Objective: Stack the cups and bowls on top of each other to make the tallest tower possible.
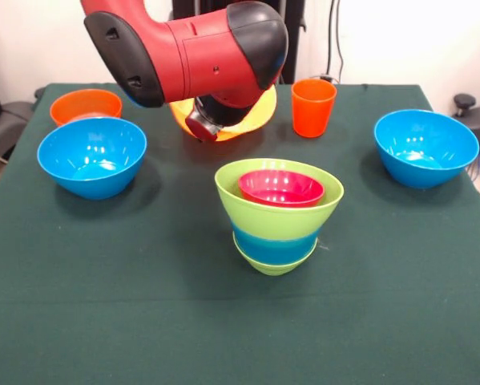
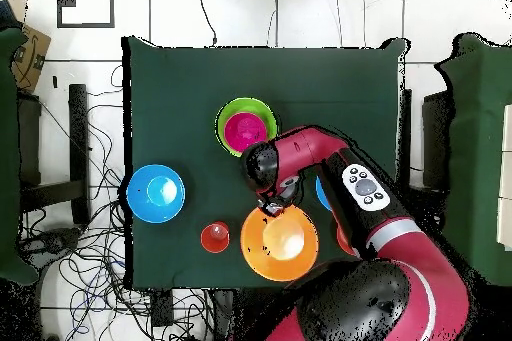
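Surface (image 1: 143, 321): dark green cloth, cables on tiled floor | tower (image 1: 278, 228): mid-surface, axis vertical, mouths up, red-pink bowl (image 1: 281, 188) on top | orange cup (image 1: 312, 107): upright | fingers (image 2: 272, 201): over orange-yellow bowl (image 2: 280, 242), state cannot tell

The table (image 1: 223, 321) is covered with a dark green cloth. Near its centre stands the tower (image 1: 278, 216): a lime green bowl over a blue band and a green base, with a red-pink bowl (image 1: 281, 188) nested in the top. Two blue bowls (image 1: 92, 156) (image 1: 425, 147) rest at opposite sides. At the far side sit a small orange bowl (image 1: 86, 106), an orange cup (image 1: 313, 107) and a large orange-yellow bowl (image 1: 248, 120), partly hidden by the arm.
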`<state>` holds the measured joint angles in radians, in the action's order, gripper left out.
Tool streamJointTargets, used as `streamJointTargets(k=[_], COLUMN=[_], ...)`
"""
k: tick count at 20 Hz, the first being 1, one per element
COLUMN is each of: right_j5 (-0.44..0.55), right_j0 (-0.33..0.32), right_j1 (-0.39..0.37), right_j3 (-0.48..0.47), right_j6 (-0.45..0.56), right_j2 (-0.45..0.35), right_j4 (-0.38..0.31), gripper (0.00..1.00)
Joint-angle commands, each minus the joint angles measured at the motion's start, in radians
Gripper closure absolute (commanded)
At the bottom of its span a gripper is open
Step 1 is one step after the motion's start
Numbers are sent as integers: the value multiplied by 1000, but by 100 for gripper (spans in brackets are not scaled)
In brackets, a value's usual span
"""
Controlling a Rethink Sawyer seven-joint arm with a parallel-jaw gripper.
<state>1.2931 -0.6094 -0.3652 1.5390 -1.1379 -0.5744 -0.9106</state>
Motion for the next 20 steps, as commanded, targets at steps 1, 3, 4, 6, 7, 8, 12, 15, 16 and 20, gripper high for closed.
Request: streamJointTargets(k=[1,3,4,6,7,8,12,15,16,20], right_j5=[-63,-61,-60,-57,-55,-53,-67,-95,-121,-149], right_j0=[34,35,36,39,40,40,20,-16,-37,-107], right_j1=[12,12,12,13,13,13,-20,-86,-107,-185], right_j3=[-77,-78,-79,-82,-83,-83,-50,8,31,108], right_j6=[171,171,171,173,173,171,166,166,155,149], right_j2=[17,18,18,19,20,20,13,-4,-17,-61], right_j4=[-92,-92,-92,-94,-93,-92,-75,-49,-30,44], gripper=[100,100,100,100,100,100,100,100,100,100])
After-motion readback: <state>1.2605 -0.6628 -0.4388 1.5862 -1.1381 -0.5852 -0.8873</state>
